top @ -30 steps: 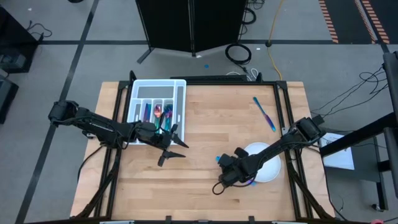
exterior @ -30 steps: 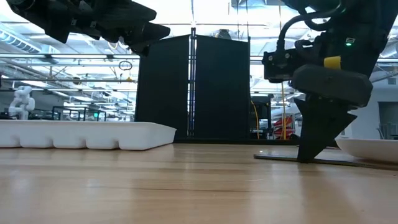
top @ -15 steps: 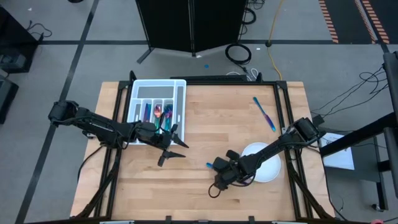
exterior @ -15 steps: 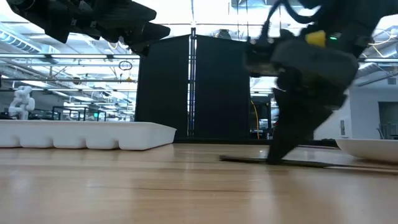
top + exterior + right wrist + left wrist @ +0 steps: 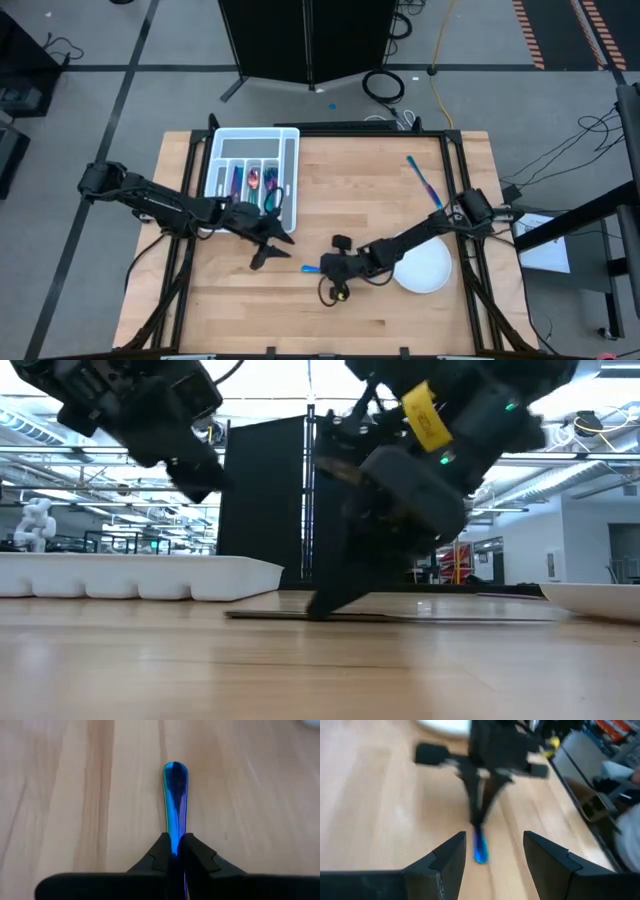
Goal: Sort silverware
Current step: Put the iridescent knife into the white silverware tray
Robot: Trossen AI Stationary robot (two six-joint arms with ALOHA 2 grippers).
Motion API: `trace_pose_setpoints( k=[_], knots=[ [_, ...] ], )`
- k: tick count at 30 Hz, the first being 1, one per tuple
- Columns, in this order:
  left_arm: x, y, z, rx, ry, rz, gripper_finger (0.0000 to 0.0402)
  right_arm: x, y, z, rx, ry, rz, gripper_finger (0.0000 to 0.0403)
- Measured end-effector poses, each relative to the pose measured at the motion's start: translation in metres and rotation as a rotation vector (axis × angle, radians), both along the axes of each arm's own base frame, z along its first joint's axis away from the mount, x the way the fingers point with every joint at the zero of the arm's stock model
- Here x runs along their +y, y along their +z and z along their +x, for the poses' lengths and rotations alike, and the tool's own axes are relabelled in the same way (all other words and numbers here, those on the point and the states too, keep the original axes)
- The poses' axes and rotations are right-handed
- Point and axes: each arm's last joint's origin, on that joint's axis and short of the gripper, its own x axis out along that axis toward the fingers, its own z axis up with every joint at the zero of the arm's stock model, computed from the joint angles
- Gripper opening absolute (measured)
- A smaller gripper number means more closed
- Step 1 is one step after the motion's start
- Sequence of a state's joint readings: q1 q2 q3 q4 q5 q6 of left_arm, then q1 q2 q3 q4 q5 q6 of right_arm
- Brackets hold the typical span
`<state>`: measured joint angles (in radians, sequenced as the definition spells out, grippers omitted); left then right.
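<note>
My right claw (image 5: 322, 268) is sitting low on the counter (image 5: 400, 200), mid-front, fingers clamped together on a blue-iridescent utensil (image 5: 175, 795). It's pinched near one end, and the rounded tip is sticking out flat along the wood toward the left arm. Can't tell spoon vs knife handle from here. My left claw (image 5: 272, 243) is hovering just in front of the white tray (image 5: 290, 135), fingers wide apart, holding nothing, aimed at that tip.

Risks as I'm reading it:
- The grip is thin and edge-on, near the end of a slim piece, so the utensil could be pivoting or slipping out if I lift fast.
- It's lying flat on the wood, so the tip could be dragging and twisting in the pinch.
- Both arms are converging on the same spot, so if I'm handing over, a claw-to-claw bump is likely.
- Tray slots already hold pieces (image 5: 252, 180), so a skewed drop may land across a divider.

One more utensil (image 5: 424, 183) is waiting far-right on the counter, just behind the plate (image 5: 425, 272).
</note>
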<state>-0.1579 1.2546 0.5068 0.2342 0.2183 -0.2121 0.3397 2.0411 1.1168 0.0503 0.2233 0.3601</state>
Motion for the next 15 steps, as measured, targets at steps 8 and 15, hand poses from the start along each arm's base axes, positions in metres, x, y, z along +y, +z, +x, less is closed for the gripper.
trace_pose_setpoints(
  k=[8, 15],
  knots=[
    [-0.034, -0.006, -0.01, 0.057, -0.056, 0.033, 0.0198, -0.028, 0.005, 0.017, -0.082, 0.074, -0.083, 0.0016],
    [-0.057, -0.029, -0.005, 0.035, 0.089, 0.2, 0.0198, -0.038, 0.009, 0.024, -0.107, 0.109, -0.08, 0.0001]
  ],
)
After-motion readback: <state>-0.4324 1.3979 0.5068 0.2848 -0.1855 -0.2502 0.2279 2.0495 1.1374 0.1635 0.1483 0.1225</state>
